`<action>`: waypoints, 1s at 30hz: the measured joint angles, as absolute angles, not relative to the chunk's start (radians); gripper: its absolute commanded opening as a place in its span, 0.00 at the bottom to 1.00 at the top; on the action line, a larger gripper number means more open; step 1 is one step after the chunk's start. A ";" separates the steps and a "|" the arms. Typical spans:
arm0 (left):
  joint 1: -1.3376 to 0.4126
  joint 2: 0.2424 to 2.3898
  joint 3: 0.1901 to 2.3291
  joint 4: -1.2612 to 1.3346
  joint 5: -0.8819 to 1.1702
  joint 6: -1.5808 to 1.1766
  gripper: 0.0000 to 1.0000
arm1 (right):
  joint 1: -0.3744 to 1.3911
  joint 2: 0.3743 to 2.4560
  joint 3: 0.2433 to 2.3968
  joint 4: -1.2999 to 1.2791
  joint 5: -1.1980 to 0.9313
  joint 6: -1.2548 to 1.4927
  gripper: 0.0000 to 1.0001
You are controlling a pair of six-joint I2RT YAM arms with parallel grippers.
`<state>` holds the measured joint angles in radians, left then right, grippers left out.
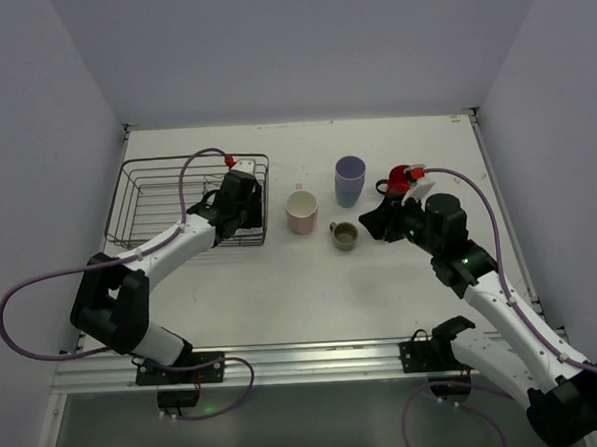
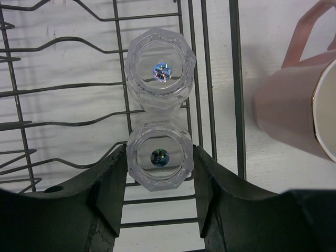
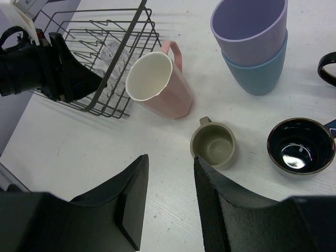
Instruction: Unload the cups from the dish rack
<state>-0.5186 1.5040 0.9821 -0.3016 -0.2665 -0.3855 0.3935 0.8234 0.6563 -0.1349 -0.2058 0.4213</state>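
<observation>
White tabletop, rack at its left; left gripper is down inside the dish rack, jaws clamped on either side of a clear glass, which stands on the rack floor close to the right wall.

Step in hand, I'd say: grasp made, lift not yet begun; next move calls for a straight vertical pull, then over the rim to the table.

In the way:
- second clear glass appears to touch the held one; a tilt could tip it
- rack wires close on both sides
- pink cup just outside that wall, in the drop zone

Right gripper hovers half-open, empty, above the olive mug; lavender tumbler sits nested in the blue cup; dark-glazed cup is near.
</observation>
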 measured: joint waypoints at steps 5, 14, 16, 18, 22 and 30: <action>-0.519 1.515 0.991 -0.291 -0.273 -0.385 0.10 | 0.393 0.823 0.656 -0.134 -0.213 0.426 0.43; -0.519 1.327 0.991 -0.318 -0.283 -0.384 0.02 | 0.415 0.804 0.656 -0.112 -0.265 0.475 0.53; -0.519 1.239 0.991 -0.321 -0.281 -0.385 0.01 | 0.441 0.801 0.656 -0.088 -0.281 0.495 0.56; -0.519 1.143 0.991 -0.321 -0.270 -0.391 0.00 | 0.485 0.804 0.656 -0.056 -0.290 0.518 0.60; -0.519 0.993 0.989 -0.320 -0.210 -0.429 0.00 | 0.587 0.835 0.658 0.050 -0.331 0.579 0.67; -0.519 0.795 0.866 -0.184 0.061 -0.597 0.00 | 0.707 0.996 0.669 0.344 -0.413 0.702 0.74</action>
